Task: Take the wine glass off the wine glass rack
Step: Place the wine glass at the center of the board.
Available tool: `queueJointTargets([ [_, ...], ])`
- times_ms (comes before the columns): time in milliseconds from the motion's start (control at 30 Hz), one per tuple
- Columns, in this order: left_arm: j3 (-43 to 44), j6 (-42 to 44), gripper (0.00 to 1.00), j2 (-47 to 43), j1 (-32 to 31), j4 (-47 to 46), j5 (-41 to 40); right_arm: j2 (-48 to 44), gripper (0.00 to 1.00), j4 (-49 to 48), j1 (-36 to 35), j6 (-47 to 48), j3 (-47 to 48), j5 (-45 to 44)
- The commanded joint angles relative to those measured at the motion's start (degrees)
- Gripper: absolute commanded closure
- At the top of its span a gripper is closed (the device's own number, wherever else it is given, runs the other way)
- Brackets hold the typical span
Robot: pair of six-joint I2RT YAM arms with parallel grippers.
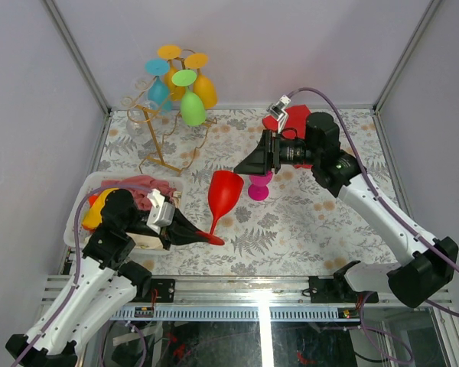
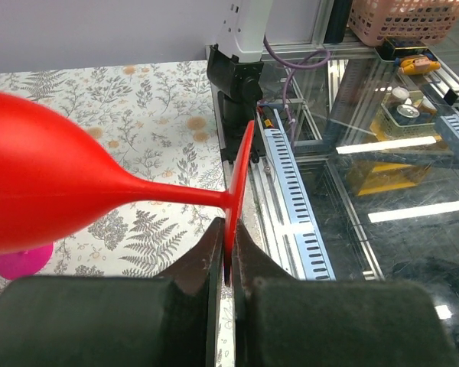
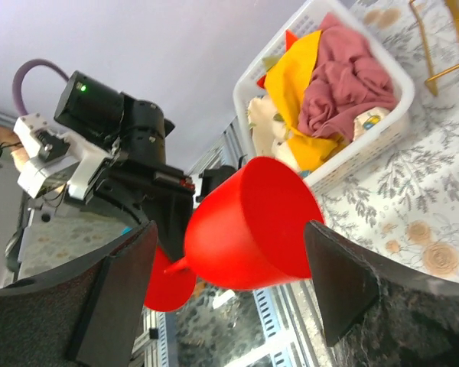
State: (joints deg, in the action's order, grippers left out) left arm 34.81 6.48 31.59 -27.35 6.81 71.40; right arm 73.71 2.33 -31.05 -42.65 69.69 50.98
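The red wine glass point(image 1: 223, 191) is already off the gold wire rack point(image 1: 156, 145), which stands at the upper left of the overhead view with several coloured glasses point(image 1: 191, 107) hanging on it. The red one sits near the middle of that frame, well apart from the rack. It is tilted, with its foot low and its bowl pointing toward the top of the frame.

The left gripper point(image 2: 229, 264) is pinched tight on the edge of the glass's foot disc and holds nothing else. The right gripper point(image 3: 231, 229) is wide open, its fingers point(image 3: 352, 283) spread either side of the bowl. I can't tell whether they touch it.

A magenta glass point(image 1: 260, 187) stands on the worktop point(image 1: 329, 229) just below that gripper. To my eye the lifting-off is done. What looks left is a handover, or setting the glass down upright.
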Motion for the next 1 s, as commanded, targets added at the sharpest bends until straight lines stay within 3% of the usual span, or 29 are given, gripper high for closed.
queueJointTargets([
  [0,2.7,3.4,1.0,-0.4,-0.3,1.3,2.0,-0.4,0.16,2.1,-0.4,3.8,3.9,-4.9],
  [133,2.8,3.8,1.0,0.1,-0.3,1.3,0.8,4.5,0.26,-6.6,-2.5,-5.1,2.5,9.9],
  [300,2.7,3.6,1.0,0.6,-0.3,1.3,-1.6,3.9,0.33,-17.3,-6.2,-10.4,-0.8,17.5],
  [533,1.6,2.5,1.0,0.3,-0.2,3.3,-4.7,2.1,0.7,-18.0,-6.2,-9.9,-2.2,17.6],
  [600,1.4,1.7,0.97,0.1,-0.2,3.6,-5.2,2.2,0.87,-16.8,-6.2,-9.5,-1.8,16.1],
  [700,1.1,0.3,0.77,-0.5,-0.2,3.9,-6.8,1.9,1.0,-12.1,-6.1,-6.6,-0.5,12.3],
  [800,0.9,-3.0,0.44,-1.0,-0.2,4.1,-12.2,0.5,1.0,-0.3,-6.2,1.6,3.6,3.8],
  [867,1.3,-3.7,0.27,-1.4,-0.2,4.9,-16.6,-0.9,1.0,6.4,-6.2,7.4,6.1,-0.9],
  [967,2.2,-5.4,0.17,-2.8,-0.2,5.1,-24.4,-3.5,1.0,13.6,-6.2,14.8,8.5,-6.7],
])
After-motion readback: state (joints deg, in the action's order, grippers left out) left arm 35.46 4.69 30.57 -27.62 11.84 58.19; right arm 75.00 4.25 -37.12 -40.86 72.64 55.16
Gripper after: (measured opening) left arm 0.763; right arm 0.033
